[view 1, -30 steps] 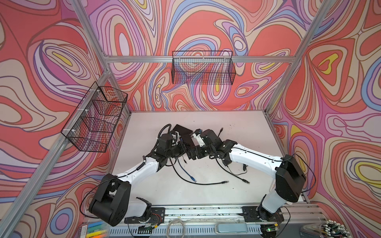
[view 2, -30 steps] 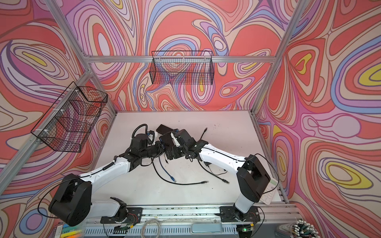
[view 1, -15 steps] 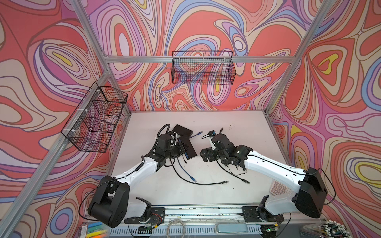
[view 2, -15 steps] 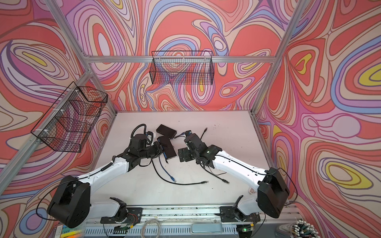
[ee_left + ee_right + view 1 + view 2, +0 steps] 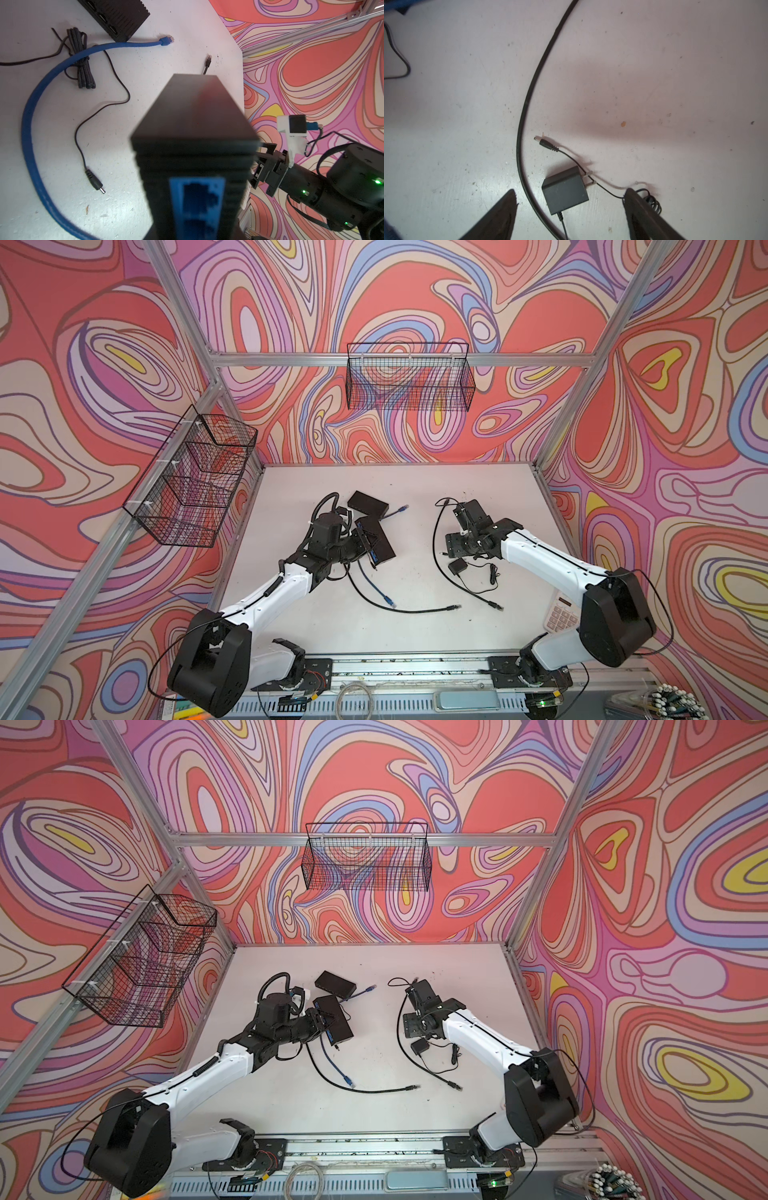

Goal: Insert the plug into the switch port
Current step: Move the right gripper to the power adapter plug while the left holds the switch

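Nearest, the right gripper [image 5: 570, 193] hangs open over the adapter [image 5: 564, 191] and its barrel plug [image 5: 546, 144]. At its 9 o'clock the left gripper [image 5: 365, 539] is closed on the switch [image 5: 384, 547]; a second switch [image 5: 368, 504] lies farther, at 10 o'clock.

Adapter [image 5: 456, 567] on counter [image 5: 415, 635], rt of switch [image 5: 384, 545]; 2nd switch [image 5: 368, 502] behind switch; long cable [image 5: 415, 611] in front.

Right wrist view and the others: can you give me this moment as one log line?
left gripper: shut on network switch | right gripper: open over power adapter | barrel plug: loose, not inserted
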`<state>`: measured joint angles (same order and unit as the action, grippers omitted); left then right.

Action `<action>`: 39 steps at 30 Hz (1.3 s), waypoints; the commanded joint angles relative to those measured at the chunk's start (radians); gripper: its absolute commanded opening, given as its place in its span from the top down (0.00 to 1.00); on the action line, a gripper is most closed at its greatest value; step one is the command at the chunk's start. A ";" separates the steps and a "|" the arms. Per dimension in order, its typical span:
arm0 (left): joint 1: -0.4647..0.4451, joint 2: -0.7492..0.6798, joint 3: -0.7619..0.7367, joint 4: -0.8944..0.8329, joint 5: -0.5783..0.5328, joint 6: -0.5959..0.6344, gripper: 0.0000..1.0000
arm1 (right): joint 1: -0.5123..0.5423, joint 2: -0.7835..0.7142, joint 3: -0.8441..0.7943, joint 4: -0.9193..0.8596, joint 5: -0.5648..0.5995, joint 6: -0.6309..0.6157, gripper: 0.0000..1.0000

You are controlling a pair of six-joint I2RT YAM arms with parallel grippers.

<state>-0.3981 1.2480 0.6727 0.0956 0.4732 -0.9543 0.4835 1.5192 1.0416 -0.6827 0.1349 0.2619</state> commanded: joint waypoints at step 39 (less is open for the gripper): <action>0.050 -0.032 0.034 -0.057 0.017 0.055 0.86 | -0.048 0.367 0.183 -0.044 -0.090 -0.275 0.54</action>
<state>-0.3576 1.2106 0.6762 0.0006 0.4732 -0.9089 0.4442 1.8744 1.2137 -0.7452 0.0624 -0.0002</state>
